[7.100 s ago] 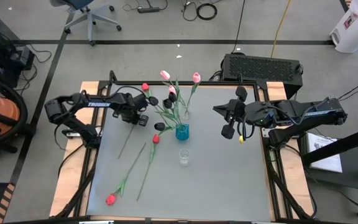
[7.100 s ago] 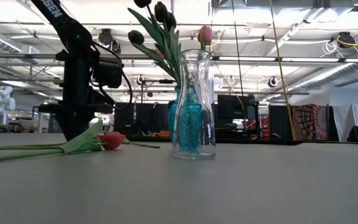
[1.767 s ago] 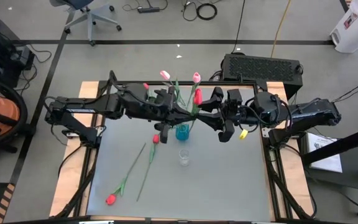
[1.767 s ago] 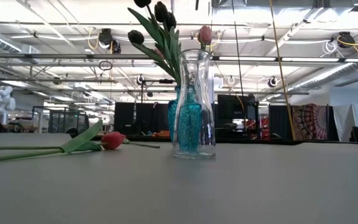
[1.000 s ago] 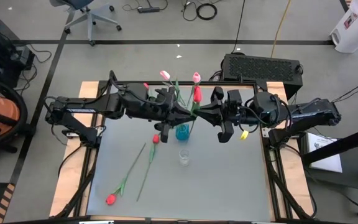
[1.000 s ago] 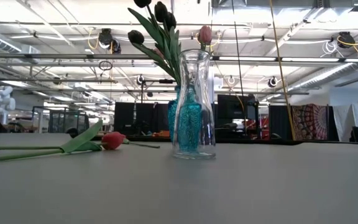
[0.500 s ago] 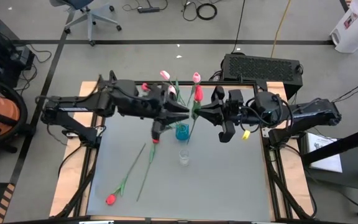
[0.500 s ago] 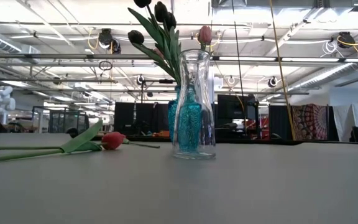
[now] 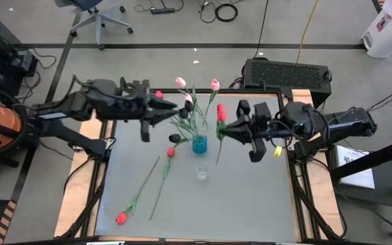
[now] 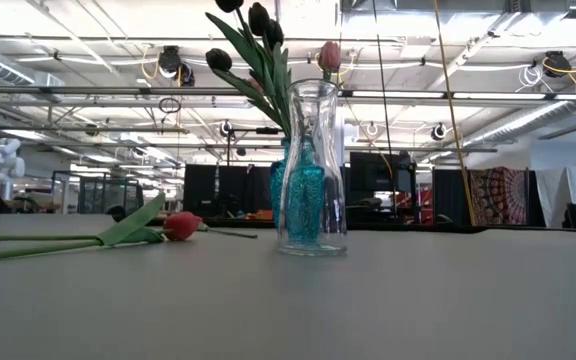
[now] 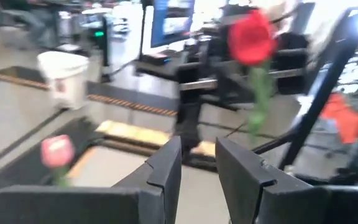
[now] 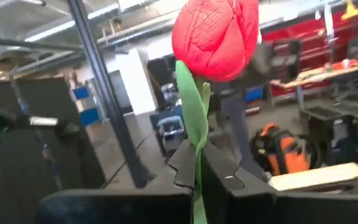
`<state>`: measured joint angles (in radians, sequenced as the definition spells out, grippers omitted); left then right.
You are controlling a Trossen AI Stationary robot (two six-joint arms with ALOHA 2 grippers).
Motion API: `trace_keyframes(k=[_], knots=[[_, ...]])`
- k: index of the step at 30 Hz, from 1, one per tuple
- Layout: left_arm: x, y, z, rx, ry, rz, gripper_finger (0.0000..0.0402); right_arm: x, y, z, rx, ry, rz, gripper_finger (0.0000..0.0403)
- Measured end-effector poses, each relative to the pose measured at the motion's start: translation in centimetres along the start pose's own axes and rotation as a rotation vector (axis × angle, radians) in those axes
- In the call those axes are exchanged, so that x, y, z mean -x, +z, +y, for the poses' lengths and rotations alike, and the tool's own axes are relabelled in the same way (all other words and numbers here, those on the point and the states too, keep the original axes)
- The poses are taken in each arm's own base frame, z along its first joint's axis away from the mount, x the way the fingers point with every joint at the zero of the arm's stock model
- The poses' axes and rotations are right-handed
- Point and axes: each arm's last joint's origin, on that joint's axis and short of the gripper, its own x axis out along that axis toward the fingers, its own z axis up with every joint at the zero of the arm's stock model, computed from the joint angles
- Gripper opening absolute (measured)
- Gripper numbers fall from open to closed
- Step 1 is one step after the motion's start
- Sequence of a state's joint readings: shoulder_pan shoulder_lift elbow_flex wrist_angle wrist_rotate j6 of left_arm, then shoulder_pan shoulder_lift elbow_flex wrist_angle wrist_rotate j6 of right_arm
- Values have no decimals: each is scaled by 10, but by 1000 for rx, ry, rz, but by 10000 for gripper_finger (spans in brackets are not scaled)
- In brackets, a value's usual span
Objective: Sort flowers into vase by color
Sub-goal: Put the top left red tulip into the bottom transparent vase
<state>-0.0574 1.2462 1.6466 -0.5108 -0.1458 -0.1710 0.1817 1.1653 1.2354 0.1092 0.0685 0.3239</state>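
The left gripper (image 9: pixel 171 108) has drawn back from the vases, fingers slightly apart and empty — the right gripper (image 9: pixel 224 131) clamps a red tulip (image 9: pixel 221 113).

- In the low view we see neither arm, and only the topmost black tulip is cut off by the picture's top edge.
- The green stem (image 10: pixel 28 243) lying on the counter (image 10: pixel 368 300) runs out of that view at the side.
- Through the left wrist camera everything past the left pincer (image 11: pixel 197 163) is blurred; we cannot tell what holds the red tulip (image 11: pixel 250 38) there.
- In the right wrist view the stem (image 12: pixel 196 163) drops between the fingers (image 12: pixel 222 180) and out of the picture, so its lower end stays unseen.
- From above, we cannot make out the right pincer (image 9: pixel 226 131)'s fingertips on the stem.
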Motion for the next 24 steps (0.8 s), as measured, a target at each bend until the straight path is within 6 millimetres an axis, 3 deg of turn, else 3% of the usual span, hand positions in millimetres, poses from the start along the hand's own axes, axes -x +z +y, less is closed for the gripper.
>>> trace_keyframes(k=[12,19,24], knots=[[49,4,13,-86,222,11,105,-31,-33,-2,55,-18,87,0],[54,6,15,-89,246,-6,105,-55,-52,-6,56,-5,60,0],[53,6,14,-88,239,-1,105,-59,-56,-8,52,-6,57,0]])
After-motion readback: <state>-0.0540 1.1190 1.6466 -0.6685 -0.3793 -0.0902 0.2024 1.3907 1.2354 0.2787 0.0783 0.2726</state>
